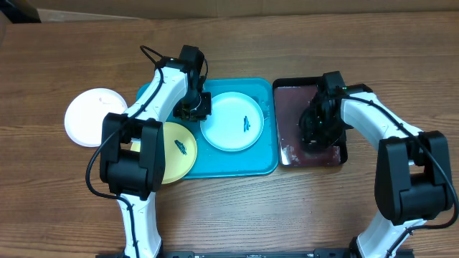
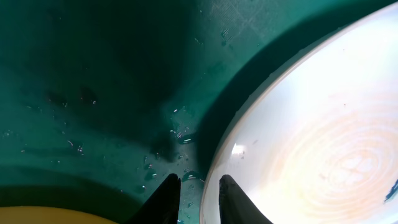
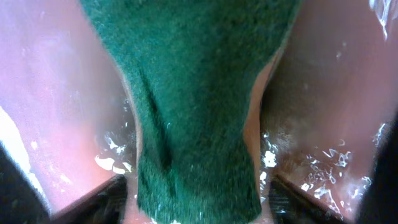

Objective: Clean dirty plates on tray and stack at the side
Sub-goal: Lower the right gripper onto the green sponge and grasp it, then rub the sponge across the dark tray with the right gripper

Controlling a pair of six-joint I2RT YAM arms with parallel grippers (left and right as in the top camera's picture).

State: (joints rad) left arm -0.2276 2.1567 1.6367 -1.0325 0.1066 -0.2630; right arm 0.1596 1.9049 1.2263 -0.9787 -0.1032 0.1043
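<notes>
The left gripper [image 1: 193, 109] is low on the turquoise tray [image 1: 251, 165]. Its fingers [image 2: 233, 202] stand close together with the rim of the pale blue plate [image 1: 231, 122] running between them; whether they pinch it cannot be told. That plate lies flat in the middle of the tray, with a dark smear [image 1: 246, 123] right of its centre.

The yellow-green plate [image 1: 179, 161] sits at the tray's near left corner, its edge reaching over the rim. The white plate [image 1: 90, 115] lies on the wooden table [image 1: 72, 201], left of the tray. The tray's long axis runs left to right.

The right gripper [image 1: 315, 129] is down in the black tray [image 1: 290, 100] of reddish liquid, just right of the turquoise one. Its jaws stand wide on either side of a green scouring pad [image 3: 199, 93]; whether they press it cannot be told.
</notes>
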